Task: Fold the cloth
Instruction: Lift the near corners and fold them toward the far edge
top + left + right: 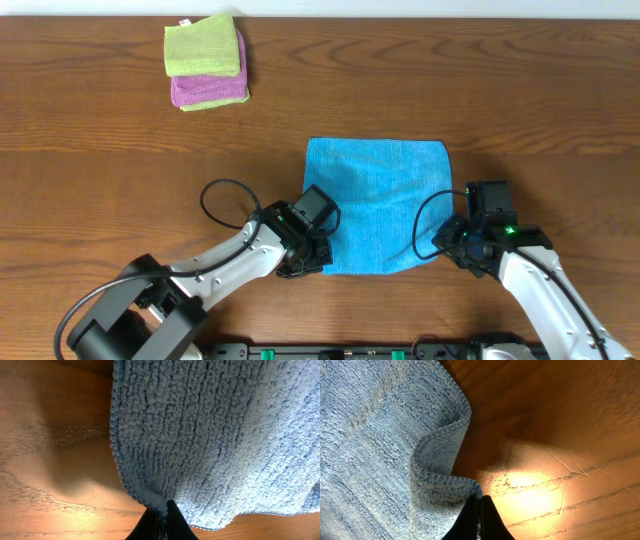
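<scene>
On the table (120,180) the cloth (378,200) lies mostly flat; we pinch its near corners.
Soft, light and limp, it will likely sag, so hemmed corners grip best: the left gripper (161,510) nips one, the right gripper (479,502) the other.

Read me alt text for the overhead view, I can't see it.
A sky-blue cloth lies spread on a wooden table, its two near corners pinched by the left end effector and the right end effector. A stack of green and purple cloths sits far left.
</scene>
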`<action>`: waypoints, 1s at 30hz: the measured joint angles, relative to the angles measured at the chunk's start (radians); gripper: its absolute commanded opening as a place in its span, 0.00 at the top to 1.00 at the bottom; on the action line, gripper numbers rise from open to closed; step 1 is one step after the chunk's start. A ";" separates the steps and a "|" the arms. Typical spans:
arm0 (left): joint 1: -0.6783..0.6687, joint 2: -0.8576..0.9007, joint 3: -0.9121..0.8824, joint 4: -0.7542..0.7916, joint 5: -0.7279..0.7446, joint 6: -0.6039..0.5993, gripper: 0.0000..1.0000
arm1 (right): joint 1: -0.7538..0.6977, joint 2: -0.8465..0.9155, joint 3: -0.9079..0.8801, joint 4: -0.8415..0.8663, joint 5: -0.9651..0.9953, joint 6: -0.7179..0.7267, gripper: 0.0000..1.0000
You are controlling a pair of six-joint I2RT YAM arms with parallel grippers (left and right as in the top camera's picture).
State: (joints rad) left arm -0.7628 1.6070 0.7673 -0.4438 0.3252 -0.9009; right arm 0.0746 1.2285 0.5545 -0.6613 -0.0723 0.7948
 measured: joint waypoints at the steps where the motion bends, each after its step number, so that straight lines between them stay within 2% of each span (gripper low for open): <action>1: 0.001 0.000 0.000 0.000 0.000 0.008 0.94 | 0.000 0.000 0.000 0.000 -0.004 -0.010 0.98; 11: 0.051 0.000 0.041 -0.136 -0.011 0.068 0.94 | 0.000 0.000 0.002 -0.038 -0.023 -0.067 0.99; 21: 0.056 -0.013 0.131 -0.145 -0.011 0.071 0.94 | 0.000 0.000 0.010 -0.073 -0.055 -0.077 0.98; 30: 0.068 -0.014 0.161 -0.140 -0.019 0.079 0.94 | 0.000 0.000 0.139 -0.161 -0.068 -0.080 0.98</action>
State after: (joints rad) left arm -0.6949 1.5932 0.9283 -0.5838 0.3061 -0.8219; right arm 0.0746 1.2289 0.6937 -0.8219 -0.1406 0.7143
